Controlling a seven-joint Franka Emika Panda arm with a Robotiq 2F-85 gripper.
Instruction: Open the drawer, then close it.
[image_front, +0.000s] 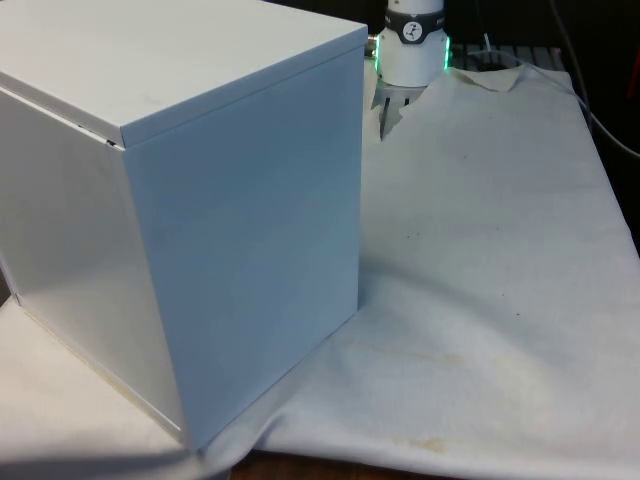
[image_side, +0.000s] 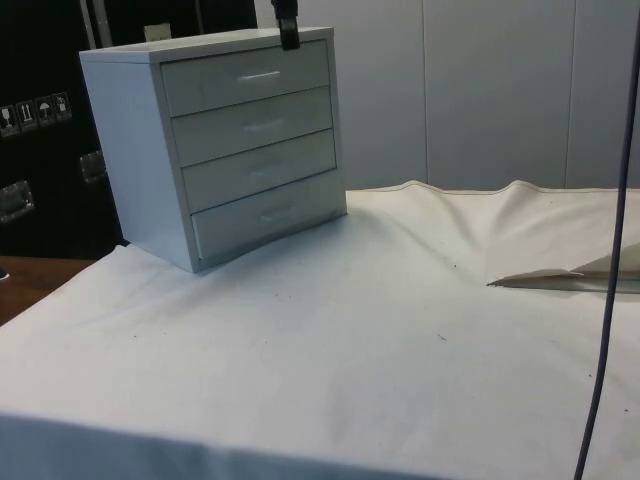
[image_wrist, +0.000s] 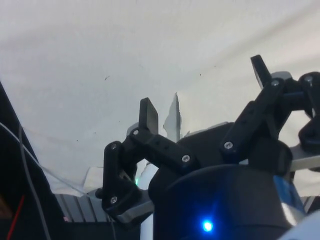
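A white chest of drawers (image_side: 215, 150) stands on the cloth, with its plain back and side (image_front: 180, 200) turned to the front view. In the side view its four drawers sit flush, and the top drawer (image_side: 225, 85) carries a slim pale handle (image_side: 260, 75). My gripper (image_side: 288, 25) hangs as a black shape just above the chest's top front edge, over the top drawer's far end. In the wrist view the gripper (image_wrist: 204, 90) is open, its fingers (image_wrist: 148, 114) spread wide with nothing between them and white cloth beyond.
The white cloth (image_side: 350, 330) covers the table and rises in a fold (image_side: 550, 278) beside the side view's far right. A dark cable (image_side: 612, 270) hangs there. The arm's white base (image_front: 412, 45) stands behind the chest. Bare wood (image_side: 25, 285) marks the table edge.
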